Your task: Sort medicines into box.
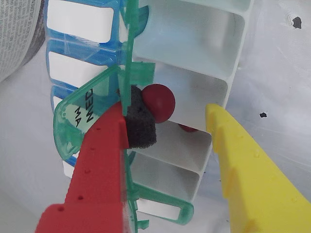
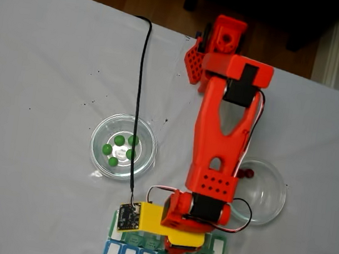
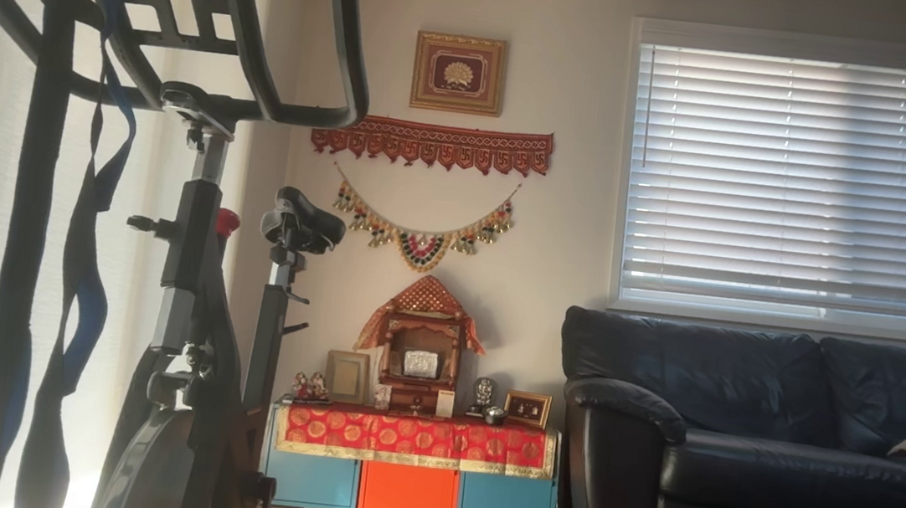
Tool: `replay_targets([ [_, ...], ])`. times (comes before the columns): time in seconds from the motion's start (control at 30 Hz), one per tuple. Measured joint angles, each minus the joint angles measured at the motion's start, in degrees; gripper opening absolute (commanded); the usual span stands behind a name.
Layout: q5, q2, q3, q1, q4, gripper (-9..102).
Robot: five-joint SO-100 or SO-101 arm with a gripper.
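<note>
Your gripper (image 1: 167, 121) spread wide over the green box (image 1: 146, 77), a red pill (image 1: 160, 102) clinging to its foam pad, another red pill (image 1: 187, 128) at four o'clock inside a compartment.

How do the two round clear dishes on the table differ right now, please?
The left dish holds five green pills; the right dish shows two dark red pills. In the fixed view the left dish is in full view, while the arm overlaps the right dish. Both are round, clear and shallow.

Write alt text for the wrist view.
A dark red pill sits against the foam pad of the open gripper, over an open compartment of the green pill box. A second red pill lies in the next compartment.
</note>
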Motion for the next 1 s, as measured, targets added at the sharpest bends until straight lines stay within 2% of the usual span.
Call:
replay_targets([
  [0.63, -0.7, 1.7, 1.3, 0.0, 0.1, 18],
  [0.7, -0.7, 1.7, 1.3, 0.0, 0.1, 15],
  [0.77, -0.7, 1.7, 1.4, 0.0, 0.1, 3],
  [1.0, -2.3, 6.8, 1.4, -1.1, 8.7, 2],
])
